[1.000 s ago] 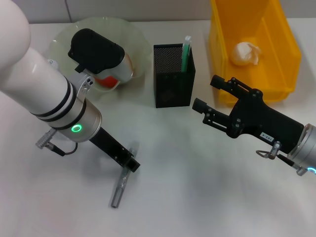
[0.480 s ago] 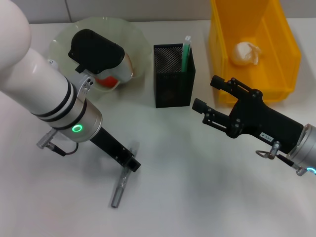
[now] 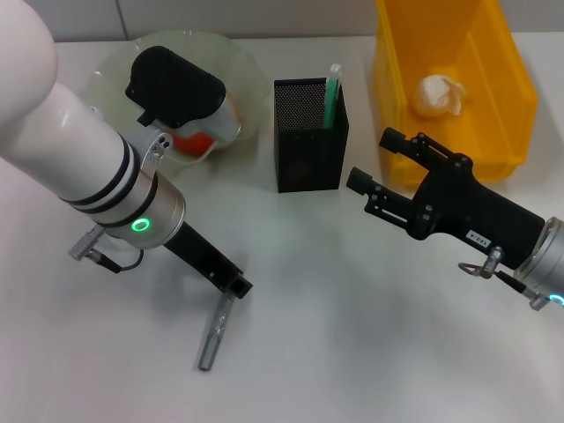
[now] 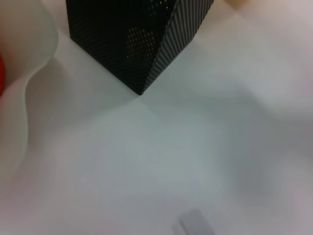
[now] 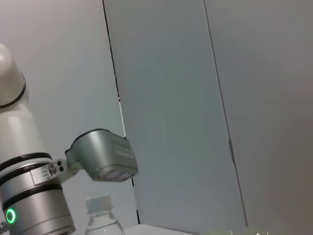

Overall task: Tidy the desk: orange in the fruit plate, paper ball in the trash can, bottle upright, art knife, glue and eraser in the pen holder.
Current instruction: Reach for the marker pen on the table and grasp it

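The art knife [image 3: 213, 333], a slim grey metal stick, lies on the white desk [image 3: 352, 352] at the near left, directly below the tip of the left gripper [image 3: 236, 288]. Whether the left gripper's fingers are spread or pressed together cannot be determined; the black finger assembly ends just above the far end of the knife.

The black metal-mesh square pen holder [image 3: 308, 134] stands upright at the centre far side, with a green stick [image 3: 331, 95] protruding from its right far corner. In the left wrist view, the pen holder [image 4: 142, 34] shows one bottom corner resting on the desk.

The pale green translucent fruit plate [image 3: 110, 66] with wavy rim sits far left; the red-orange orange [image 3: 192, 143] lies in it, partly hidden behind the left arm.

The bright yellow rectangular trash can [image 3: 441, 79] stands far right and contains the crumpled white paper ball [image 3: 439, 95].

The right gripper [image 3: 386, 164] hovers right of the pen holder, near the trash can's front wall, with its two black fingers spread apart and nothing between them.
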